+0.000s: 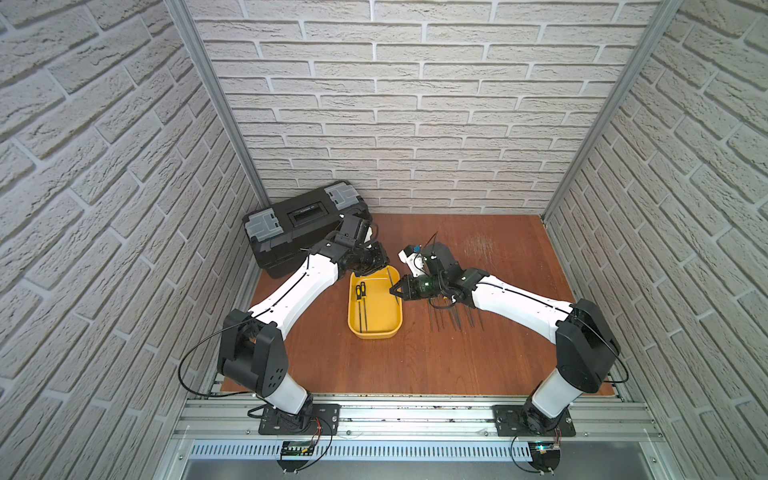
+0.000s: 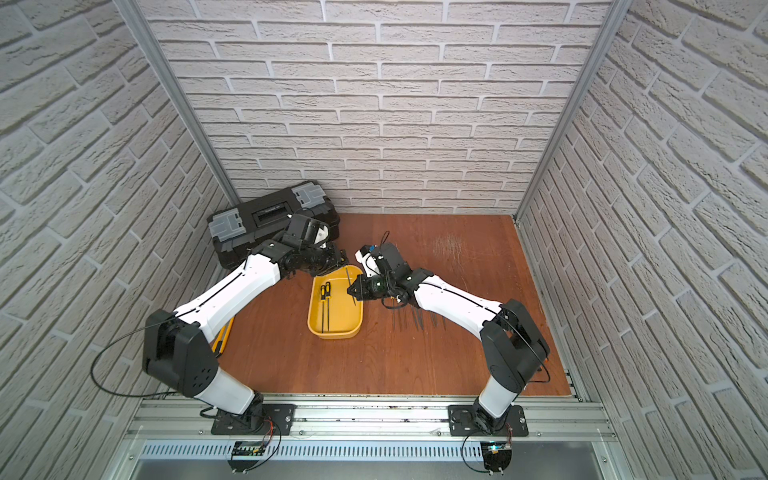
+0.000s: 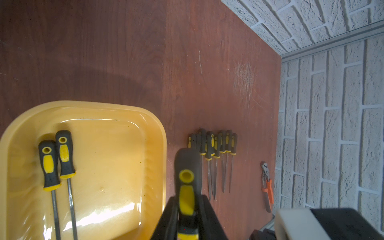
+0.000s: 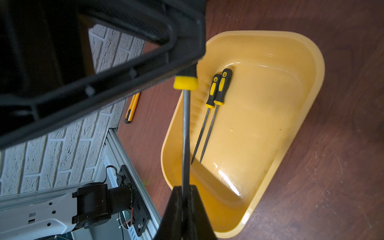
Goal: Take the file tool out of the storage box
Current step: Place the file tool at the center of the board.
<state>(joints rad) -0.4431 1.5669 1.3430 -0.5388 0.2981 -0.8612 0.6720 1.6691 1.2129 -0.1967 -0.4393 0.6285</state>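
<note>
The yellow storage box [image 1: 374,334] [image 2: 332,336] sits mid-table, with two black-and-yellow files [image 1: 360,291] [image 4: 218,89] lying in its left half. A third file tool [image 3: 187,166] [image 4: 185,135] hangs above the box's far right corner, held at both ends. My left gripper [image 3: 187,199] [image 1: 376,264] is shut on its black-and-yellow handle. My right gripper [image 4: 185,189] [image 1: 394,289] is shut on its thin grey blade [image 1: 390,278]. The left gripper's body hides most of the handle in the right wrist view.
A black toolbox [image 1: 303,224] stands at the back left, behind the left arm. Several files [image 3: 214,145] [image 1: 453,320] lie in a row right of the box, under the right arm. Orange pliers [image 3: 267,180] lie near the right wall. A yellow utility knife [image 4: 132,108] lies at the left edge.
</note>
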